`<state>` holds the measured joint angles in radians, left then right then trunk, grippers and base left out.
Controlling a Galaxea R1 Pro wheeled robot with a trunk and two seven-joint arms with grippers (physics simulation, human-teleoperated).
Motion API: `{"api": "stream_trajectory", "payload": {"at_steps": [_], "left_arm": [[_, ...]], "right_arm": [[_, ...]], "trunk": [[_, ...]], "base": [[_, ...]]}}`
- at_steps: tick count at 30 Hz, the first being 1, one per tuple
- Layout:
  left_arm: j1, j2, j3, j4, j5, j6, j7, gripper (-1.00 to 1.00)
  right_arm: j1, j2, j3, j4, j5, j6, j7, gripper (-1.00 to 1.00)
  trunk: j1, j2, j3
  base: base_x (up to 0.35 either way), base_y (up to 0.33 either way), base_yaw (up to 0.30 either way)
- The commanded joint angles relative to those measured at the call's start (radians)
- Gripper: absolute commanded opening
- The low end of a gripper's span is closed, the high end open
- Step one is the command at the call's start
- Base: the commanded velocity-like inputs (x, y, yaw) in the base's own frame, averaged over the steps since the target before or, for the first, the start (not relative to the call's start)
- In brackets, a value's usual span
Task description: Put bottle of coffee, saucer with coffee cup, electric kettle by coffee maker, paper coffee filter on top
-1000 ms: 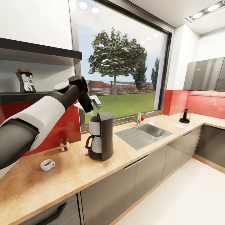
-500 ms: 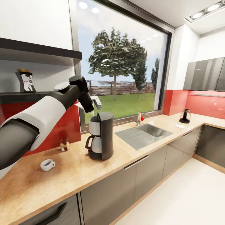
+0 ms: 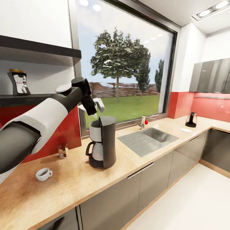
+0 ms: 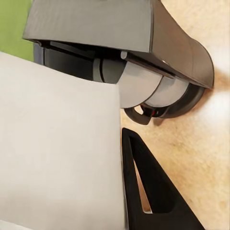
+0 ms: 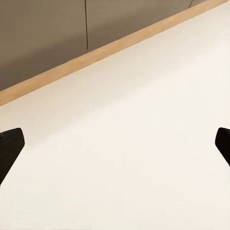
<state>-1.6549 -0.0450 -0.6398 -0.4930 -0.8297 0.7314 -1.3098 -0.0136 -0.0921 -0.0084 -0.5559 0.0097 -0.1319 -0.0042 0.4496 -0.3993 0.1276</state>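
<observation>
1. Head view: the left gripper (image 3: pixel 95 105) hovers just above the upright coffee maker (image 3: pixel 101 142) on the countertop (image 3: pixel 134 159), a white paper filter (image 3: pixel 81 108) pinched in its fingers. The coffee jar (image 3: pixel 19 82) stands upright on the shelf (image 3: pixel 28 97); the cup (image 3: pixel 43 174) sits apart; the kettle (image 3: pixel 191 119) and saucer (image 3: pixel 186 130) lie past the sink (image 3: pixel 150 136).
2. Left wrist view: the filter's flat sheet (image 4: pixel 57 148) lies against one dark finger (image 4: pixel 153 191), above the machine's top (image 4: pixel 120 28).
3. Right wrist view: the right gripper (image 5: pixel 115 148) has its fingertips (image 5: pixel 9 148) spread wide over bare floor (image 5: pixel 124 124).

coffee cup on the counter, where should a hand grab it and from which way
Probably by the rim, from above. The coffee cup stands upright on the kitchen countertop with its mouth open upward and bare worktop around it. Its small loop handle points toward the coffee maker, a fiddlier target than the rim.
</observation>
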Motion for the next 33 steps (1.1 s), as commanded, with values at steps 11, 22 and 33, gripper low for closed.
{"api": "stream_trajectory", "payload": {"at_steps": [11,22,33], "left_arm": [[0.026,0.0,-0.001,-0.001,-0.015,0.005,-0.007,-1.0],[0.029,0.0,-0.004,0.0,-0.022,0.011,-0.005,-1.0],[0.029,0.001,-0.006,0.001,-0.022,0.02,-0.005,-1.0]], "right_arm": [[0.0,0.0,-0.001,0.001,0.001,-0.003,0.0,1.0],[0.0,0.0,-0.001,0.001,0.001,-0.003,0.0,1.0],[0.0,0.0,-0.001,0.001,0.001,-0.003,0.0,1.0]], "trunk": [[0.0,-0.001,-0.001],[0.0,-0.001,-0.001],[0.0,-0.001,-0.001]], "base": [[0.006,0.0,0.0],[0.0,0.0,0.0],[0.003,0.0,0.0]]}}
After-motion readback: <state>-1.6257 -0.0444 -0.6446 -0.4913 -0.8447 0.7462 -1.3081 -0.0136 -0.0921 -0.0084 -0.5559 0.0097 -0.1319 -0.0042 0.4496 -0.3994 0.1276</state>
